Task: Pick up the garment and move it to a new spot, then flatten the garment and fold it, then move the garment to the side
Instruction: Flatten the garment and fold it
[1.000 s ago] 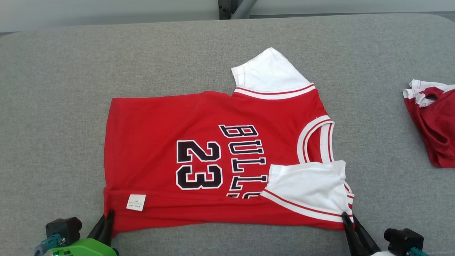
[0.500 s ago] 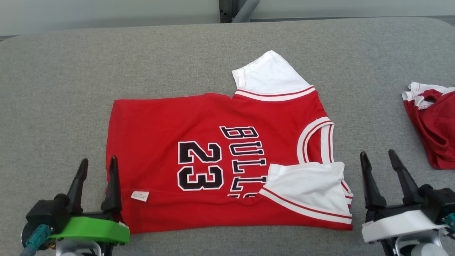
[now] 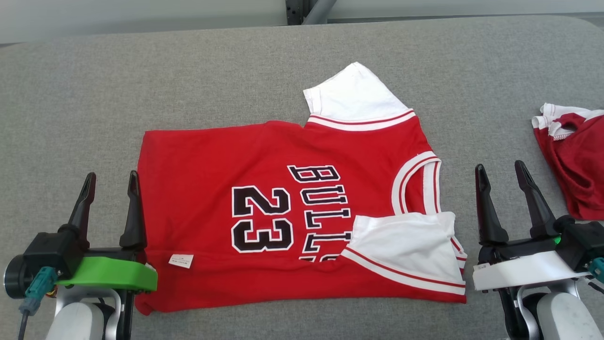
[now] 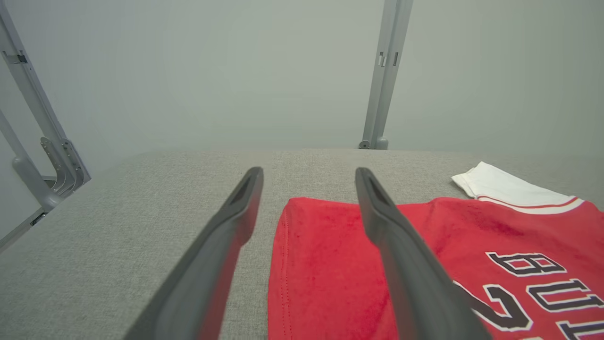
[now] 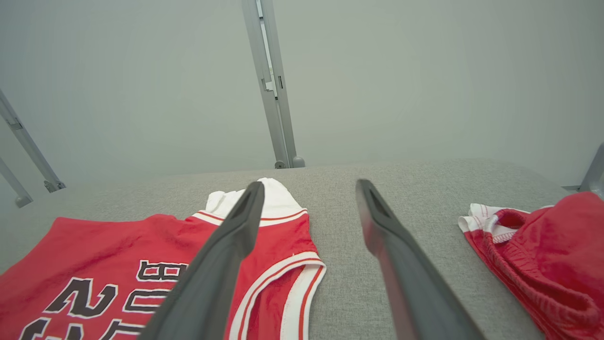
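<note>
One garment (image 3: pixel 264 156): red jersey, flat on the grey pad (image 3: pixel 71 94), near edge and one sleeve folded over. Your left gripper (image 3: pixel 111 174) and right gripper (image 3: pixel 499 165): both spread wide, empty, flanking it. Remaining for you: further folds, move aside.

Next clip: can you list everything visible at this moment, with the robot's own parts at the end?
Basketball jersey: one, red with white sleeves and black "BULLS 23" lettering, lying flat mid-table, near side folded over.
Care label: one, white, on the folded strip near the jersey's left end.
Second garment: one, red with white trim, crumpled at the table's right edge.
Table: one, grey fabric top, under everything.
Frame posts: at least two, grey metal, behind the table.
Left gripper: one, dark fingers, green mount, jaws open, at the jersey's left edge.
Right gripper: one, dark fingers, white mount, jaws open, between the two garments.
</note>
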